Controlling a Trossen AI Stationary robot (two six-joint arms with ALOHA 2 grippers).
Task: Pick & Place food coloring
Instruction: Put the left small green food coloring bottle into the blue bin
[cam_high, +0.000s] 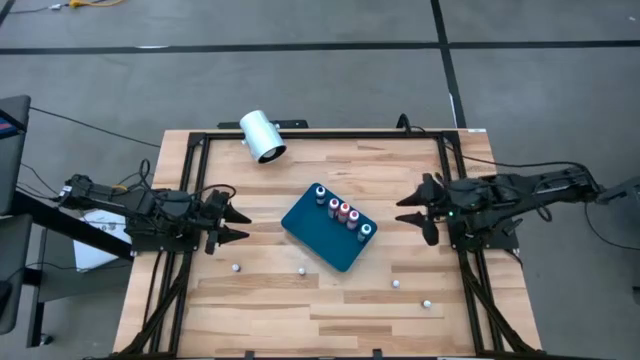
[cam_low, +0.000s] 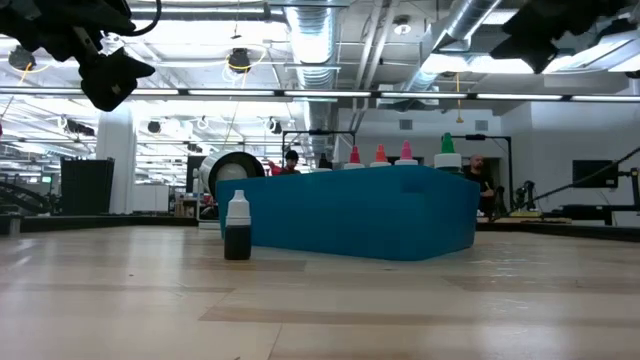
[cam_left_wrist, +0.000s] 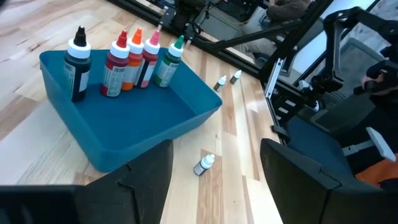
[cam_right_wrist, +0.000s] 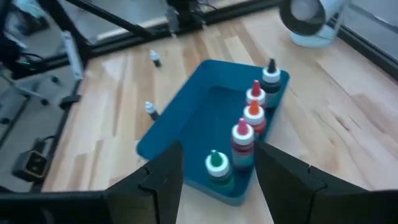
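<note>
A pale wooden worktop (cam_high: 300, 310) carries a teal rectangular plastic tray (cam_high: 318, 238), set at a slant near its middle. Five small food coloring bottles (cam_high: 343, 212) stand upright in a row along the tray's far edge: one black-capped, then red, orange, pink and green. Four more tiny bottles with white caps are scattered loose on the worktop nearer the front; one of them (cam_high: 301, 270) sits just beside the tray's near edge. A white cylinder (cam_high: 263, 136) lies on its side toward the back.

The left gripper (cam_high: 236, 224) hovers over the left side of the worktop, its jaws apart and holding nothing. The right gripper (cam_high: 412, 209) hovers on the right side of the tray, jaws also apart and empty.

The step in hand looks like fetching a loose bottle. To do it well, an arm should come down squarely over one bottle, close on its body rather than its slim cap, and keep it upright when setting it into the tray's open floor, clear of the standing row.
</note>
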